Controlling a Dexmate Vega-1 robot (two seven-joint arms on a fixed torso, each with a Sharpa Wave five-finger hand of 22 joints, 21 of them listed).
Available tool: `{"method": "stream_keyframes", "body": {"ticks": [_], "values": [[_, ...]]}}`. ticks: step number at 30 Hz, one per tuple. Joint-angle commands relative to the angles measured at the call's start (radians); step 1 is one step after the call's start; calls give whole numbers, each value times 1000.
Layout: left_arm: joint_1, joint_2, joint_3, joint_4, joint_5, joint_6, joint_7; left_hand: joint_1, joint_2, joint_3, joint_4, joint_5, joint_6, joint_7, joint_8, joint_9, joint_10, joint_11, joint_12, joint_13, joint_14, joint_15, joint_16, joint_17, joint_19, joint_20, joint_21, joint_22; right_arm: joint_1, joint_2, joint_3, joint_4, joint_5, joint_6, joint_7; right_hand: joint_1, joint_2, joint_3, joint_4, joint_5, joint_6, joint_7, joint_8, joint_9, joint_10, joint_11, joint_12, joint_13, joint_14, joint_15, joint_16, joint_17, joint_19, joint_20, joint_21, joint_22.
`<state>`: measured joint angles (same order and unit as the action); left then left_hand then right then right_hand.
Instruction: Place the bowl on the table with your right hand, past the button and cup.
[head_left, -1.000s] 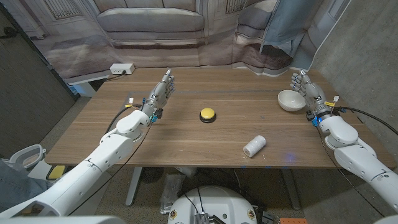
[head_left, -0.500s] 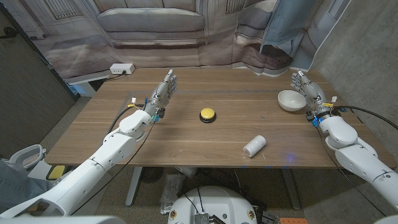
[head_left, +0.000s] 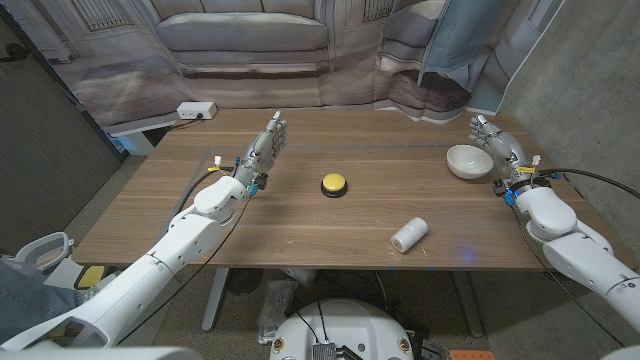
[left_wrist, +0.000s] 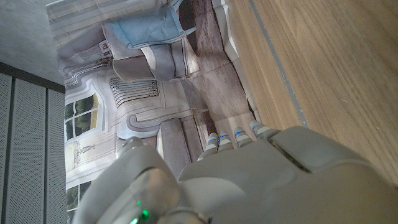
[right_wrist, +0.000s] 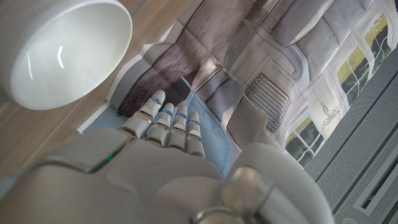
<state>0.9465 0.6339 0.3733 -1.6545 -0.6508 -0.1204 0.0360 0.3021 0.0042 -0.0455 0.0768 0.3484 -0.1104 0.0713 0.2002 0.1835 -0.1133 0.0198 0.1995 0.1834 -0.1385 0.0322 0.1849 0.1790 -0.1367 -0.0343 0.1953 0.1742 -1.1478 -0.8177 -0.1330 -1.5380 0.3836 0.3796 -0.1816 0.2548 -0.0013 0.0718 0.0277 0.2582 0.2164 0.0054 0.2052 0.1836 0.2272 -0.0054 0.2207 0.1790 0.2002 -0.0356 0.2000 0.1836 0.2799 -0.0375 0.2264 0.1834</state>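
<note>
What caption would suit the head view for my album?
White bowl sits beside the robot's open right hand, past a yellow button and a toppled white cup.

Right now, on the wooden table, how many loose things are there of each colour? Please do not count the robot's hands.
White: 2, the bowl near the right hand and the cup lying on its side.
Yellow: 1, the button on its black base.
Total: 3 things on the table.
</note>
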Motion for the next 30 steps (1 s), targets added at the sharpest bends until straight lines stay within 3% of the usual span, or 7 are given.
{"method": "stream_keyframes", "body": {"ticks": [1, 30], "values": [[6, 11, -9, -9, 0, -5, -3, 9, 4, -7, 1, 6, -4, -3, -3, 2, -10, 1, 1, 2, -2, -3, 1, 3, -3, -63, 3, 5, -7, -15, -7, -28, -75, -38, -49, 9, 2, 4, -6, 0, 12, 1, 3, 4, 8, -2, 2, 3, 7, 1, 1, 3, 6, -46, 3, 4], [29, 44, -23, -45, -20, 34, 0, 16, 7, -12, -1, 5, 0, -1, -2, 2, -9, 1, 1, 3, 1, 2, 2, 2, -2, -54, 4, 5, -27, -65, -19, -92, -281, -133, -175, 17, 4, 4, -12, 2, 18, -5, 2, 5, 7, -3, 0, 4, 1, 1, -5, 2, -7, -42, -6, 4]]}}
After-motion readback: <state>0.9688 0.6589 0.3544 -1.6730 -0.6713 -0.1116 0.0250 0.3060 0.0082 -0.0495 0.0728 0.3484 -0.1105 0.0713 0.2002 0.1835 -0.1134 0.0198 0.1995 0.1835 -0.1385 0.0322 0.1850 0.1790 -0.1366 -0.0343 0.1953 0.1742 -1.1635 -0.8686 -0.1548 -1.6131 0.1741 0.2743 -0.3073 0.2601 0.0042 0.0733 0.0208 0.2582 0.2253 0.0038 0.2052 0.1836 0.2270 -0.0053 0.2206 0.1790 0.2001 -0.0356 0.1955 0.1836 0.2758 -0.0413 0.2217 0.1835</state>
